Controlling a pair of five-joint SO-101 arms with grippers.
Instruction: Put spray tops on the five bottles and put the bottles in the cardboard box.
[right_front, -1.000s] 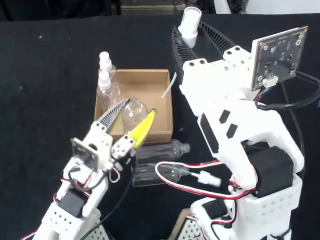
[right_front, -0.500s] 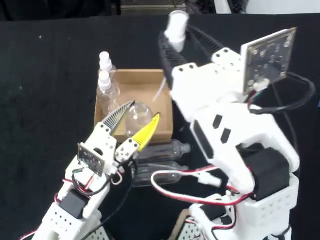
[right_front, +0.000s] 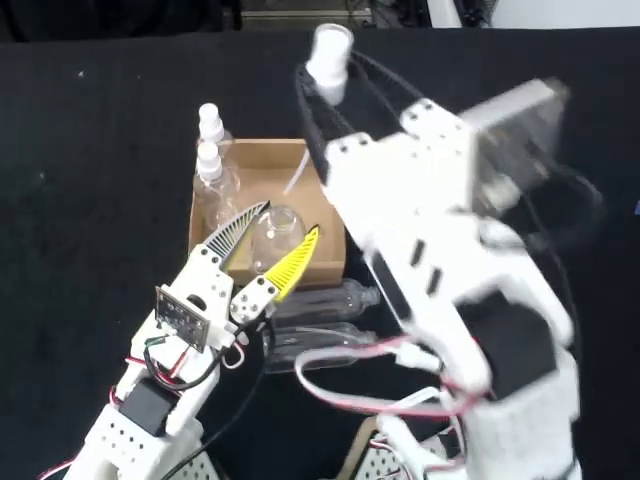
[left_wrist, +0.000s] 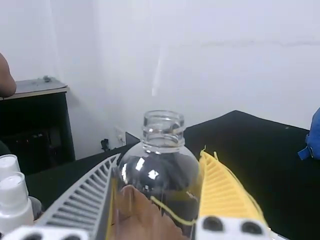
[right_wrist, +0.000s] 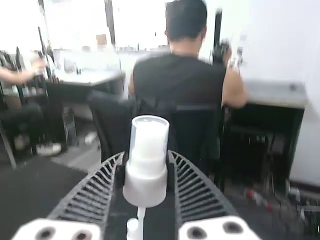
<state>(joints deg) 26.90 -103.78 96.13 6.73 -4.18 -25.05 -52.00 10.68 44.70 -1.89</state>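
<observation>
My left gripper (right_front: 268, 233), one finger grey and one yellow, is shut on a clear uncapped bottle (right_front: 276, 230) held upright over the cardboard box (right_front: 300, 165); its open neck (left_wrist: 162, 126) rises between the fingers (left_wrist: 220, 182). My right gripper (right_front: 330, 70) is high above the box's far right corner, shut on a white spray top (right_front: 328, 58) whose dip tube (right_front: 296, 175) hangs toward the box. The same spray top (right_wrist: 146, 160) sits between black ribbed fingers (right_wrist: 197, 192). Two capped bottles (right_front: 208, 160) stand in the box's left side. Two uncapped bottles (right_front: 325, 300) lie on the table in front of the box.
A black cloth (right_front: 90, 200) covers the table. Red and white cables (right_front: 350, 370) loop near the lying bottles. The right arm's white body (right_front: 450, 270) looms over the right half of the table.
The right arm has swung left with the spray top, from beyond the box's right side toward its far right corner. The left gripper with the bottle shifted slightly and now holds still.
</observation>
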